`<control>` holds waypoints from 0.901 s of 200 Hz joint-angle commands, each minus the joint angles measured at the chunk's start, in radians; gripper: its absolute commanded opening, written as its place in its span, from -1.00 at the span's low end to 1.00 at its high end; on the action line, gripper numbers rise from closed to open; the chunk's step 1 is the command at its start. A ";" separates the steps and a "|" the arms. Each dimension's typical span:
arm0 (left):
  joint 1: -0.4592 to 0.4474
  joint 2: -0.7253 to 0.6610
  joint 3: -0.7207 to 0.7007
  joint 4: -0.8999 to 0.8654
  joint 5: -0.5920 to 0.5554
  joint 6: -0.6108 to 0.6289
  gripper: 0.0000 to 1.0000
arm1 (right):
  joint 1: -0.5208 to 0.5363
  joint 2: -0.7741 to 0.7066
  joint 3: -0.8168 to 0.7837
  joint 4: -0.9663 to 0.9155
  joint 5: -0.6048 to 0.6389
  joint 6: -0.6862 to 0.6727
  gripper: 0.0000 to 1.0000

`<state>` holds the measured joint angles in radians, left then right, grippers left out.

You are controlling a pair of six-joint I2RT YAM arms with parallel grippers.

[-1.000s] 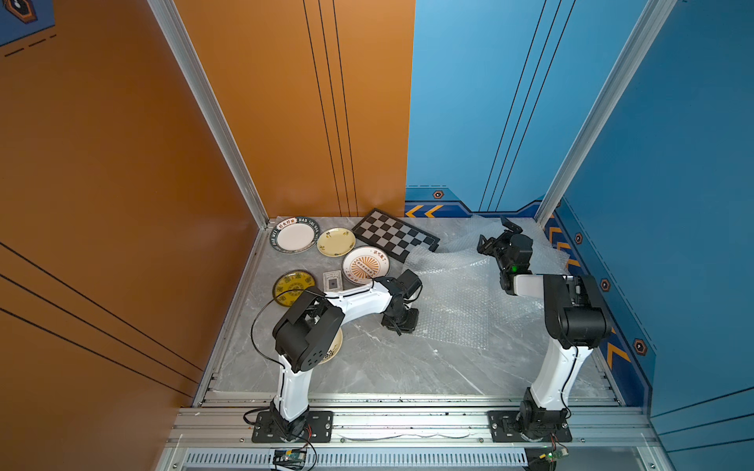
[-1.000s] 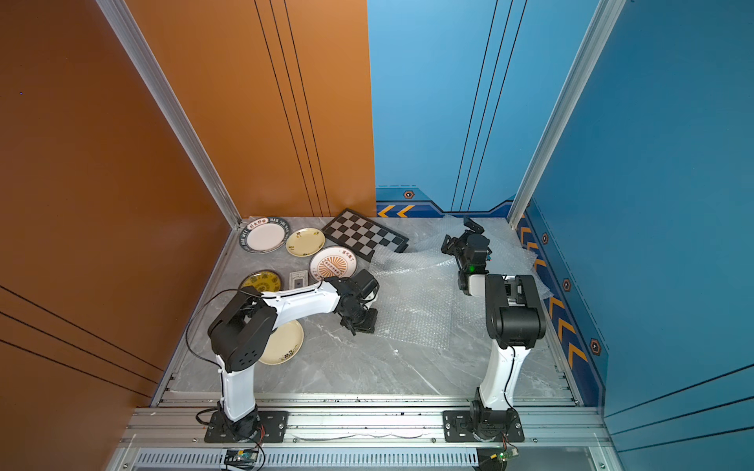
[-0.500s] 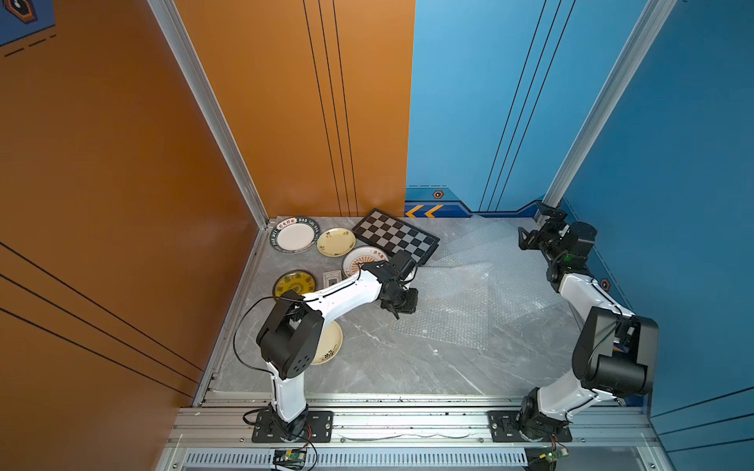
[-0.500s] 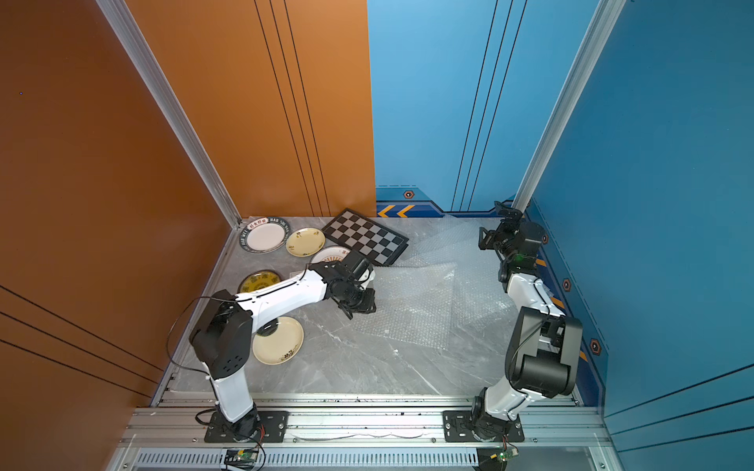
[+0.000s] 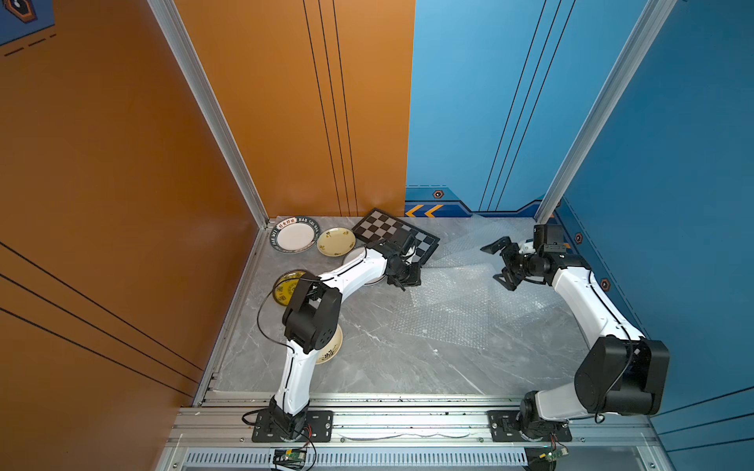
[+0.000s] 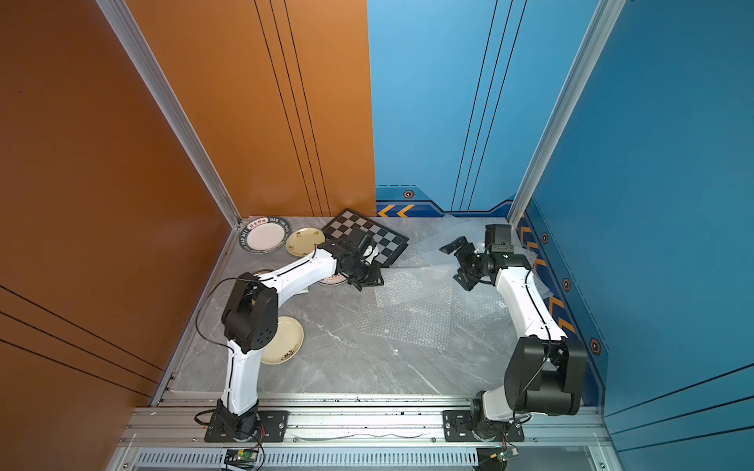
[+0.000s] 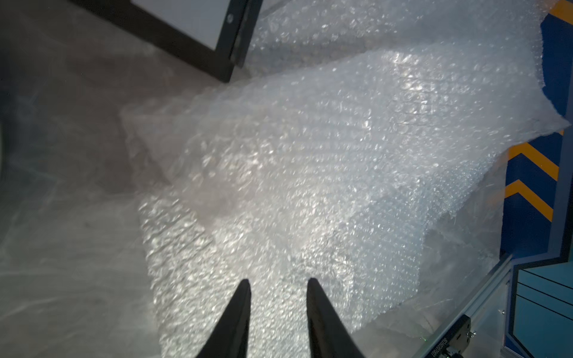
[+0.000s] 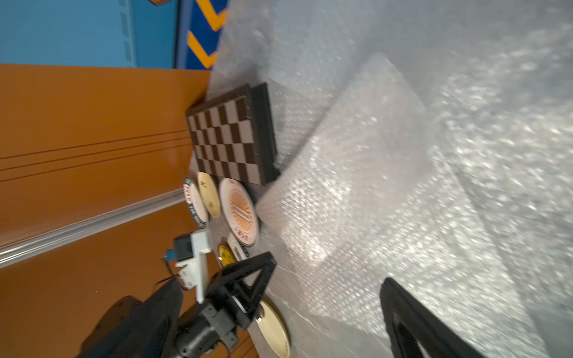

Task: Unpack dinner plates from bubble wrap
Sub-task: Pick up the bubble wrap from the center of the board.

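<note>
The clear, whitish bubble wrap sheets (image 5: 449, 310) lie spread and overlapping on the right half of the grey marble-patterned table (image 5: 367, 367). They reach from about its middle to the far right corner and the right edge.

The five round ceramic plates lie uncovered on the left half. The white plate with dark lettered rim (image 5: 294, 236) is in the far left corner, and the pale yellow floral plate (image 5: 335, 241) is just beside it. The white plate with orange sunburst (image 8: 240, 210) lies just beside the left border of the wrap; in both top views the left arm hides most of it. The dark-rimmed yellow patterned plate (image 5: 285, 285) is near the left edge. The cream plate with dark sprig (image 6: 289, 340) lies closer to the near edge, partly under the left arm's elbow.

The black-grey checkerboard (image 5: 383, 228) lies at the far edge, and its right corner meets the wrap.

The left gripper (image 7: 279, 282) is over the left border of the wrap. Its two black fingers (image 7: 238, 310) are parted, with nothing between them. The tips do not touch the plastic.

The right gripper (image 5: 500, 264) is raised over the far right part of the wrap. Its jaws are spread wide and are empty.
</note>
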<state>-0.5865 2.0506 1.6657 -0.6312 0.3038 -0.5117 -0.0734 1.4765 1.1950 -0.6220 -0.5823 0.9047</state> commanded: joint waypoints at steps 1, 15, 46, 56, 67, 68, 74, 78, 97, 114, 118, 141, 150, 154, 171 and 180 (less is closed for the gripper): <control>0.038 -0.094 -0.098 -0.036 0.031 0.020 -0.33 | 0.021 0.068 -0.007 -0.189 0.005 -0.177 1.00; 0.042 -0.134 -0.143 -0.037 0.033 0.027 -0.32 | 0.047 0.119 0.013 -0.188 0.043 -0.208 1.00; 0.062 -0.206 -0.213 -0.033 0.037 0.019 -0.31 | 0.055 0.184 0.029 -0.115 0.143 -0.234 0.99; 0.067 -0.225 -0.232 -0.032 0.038 0.018 -0.31 | 0.044 0.199 0.023 -0.061 0.146 -0.213 0.92; 0.074 -0.244 -0.251 -0.032 0.038 0.022 -0.32 | 0.039 0.215 0.025 -0.003 0.134 -0.173 0.81; 0.076 -0.245 -0.254 -0.032 0.038 0.021 -0.32 | 0.039 0.216 0.026 0.001 0.132 -0.169 0.80; 0.080 -0.254 -0.266 -0.032 0.038 0.022 -0.32 | 0.042 0.223 0.031 0.028 0.129 -0.150 0.76; 0.084 -0.262 -0.273 -0.032 0.038 0.020 -0.32 | 0.046 0.228 0.035 0.044 0.128 -0.141 0.74; 0.101 -0.289 -0.311 -0.032 0.038 0.020 -0.32 | 0.070 0.268 0.066 0.078 0.143 -0.115 0.67; 0.116 -0.304 -0.337 -0.032 0.045 0.021 -0.32 | 0.091 0.313 0.080 0.113 0.142 -0.089 0.61; 0.121 -0.308 -0.343 -0.032 0.046 0.022 -0.32 | 0.095 0.323 0.080 0.123 0.143 -0.082 0.58; 0.142 -0.334 -0.370 -0.032 0.053 0.019 -0.32 | 0.106 0.361 0.078 0.192 0.162 -0.050 0.35; 0.150 -0.344 -0.379 -0.032 0.056 0.020 -0.32 | 0.104 0.367 0.082 0.215 0.170 -0.041 -0.02; 0.154 -0.347 -0.383 -0.033 0.058 0.021 -0.32 | 0.102 0.366 0.083 0.227 0.173 -0.035 -0.22; 0.169 -0.361 -0.394 -0.039 0.060 0.023 -0.32 | 0.097 0.339 0.106 0.248 0.207 -0.022 -1.00; 0.173 -0.365 -0.397 -0.042 0.059 0.023 -0.32 | 0.095 0.318 0.133 0.244 0.228 -0.026 -1.00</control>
<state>-0.4301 1.7264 1.2858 -0.6502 0.3355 -0.5117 0.0315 1.8431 1.2613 -0.4362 -0.4305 0.8482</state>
